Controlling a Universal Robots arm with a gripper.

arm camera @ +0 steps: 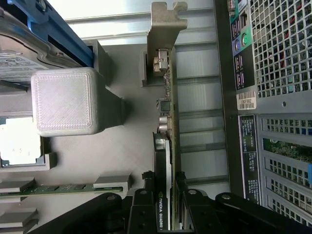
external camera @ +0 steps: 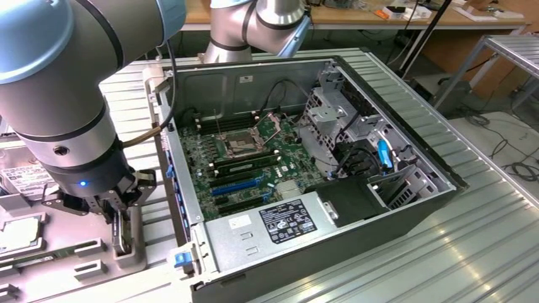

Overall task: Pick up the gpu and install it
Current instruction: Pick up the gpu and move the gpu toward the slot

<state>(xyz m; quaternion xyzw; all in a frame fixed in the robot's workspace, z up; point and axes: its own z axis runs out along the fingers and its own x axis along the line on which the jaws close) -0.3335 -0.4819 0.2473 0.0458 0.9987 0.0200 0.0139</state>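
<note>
The gpu [arm camera: 169, 122] stands on edge in a slot of the grey holder tray [arm camera: 122, 146], its green board seen edge-on, the silver bracket [arm camera: 168, 19] at one end and the black cooler with a white label against one face. My gripper [arm camera: 165, 207] straddles the card with a black finger pressed on each side, shut on it. In the exterior view the gripper [external camera: 118, 218] hangs straight down over the gpu [external camera: 121, 238], at the exterior view's left of the open computer case [external camera: 337, 76]. The motherboard's blue expansion slots [external camera: 240, 186] lie bare inside the case.
A silver hard drive [external camera: 21, 180], a processor [external camera: 17, 235] and a memory stick [external camera: 42, 257] lie in the tray beside the card. A grey printed block [arm camera: 63, 100] rises close to it. The case's perforated rear wall [arm camera: 278, 63] stands on the card's other side.
</note>
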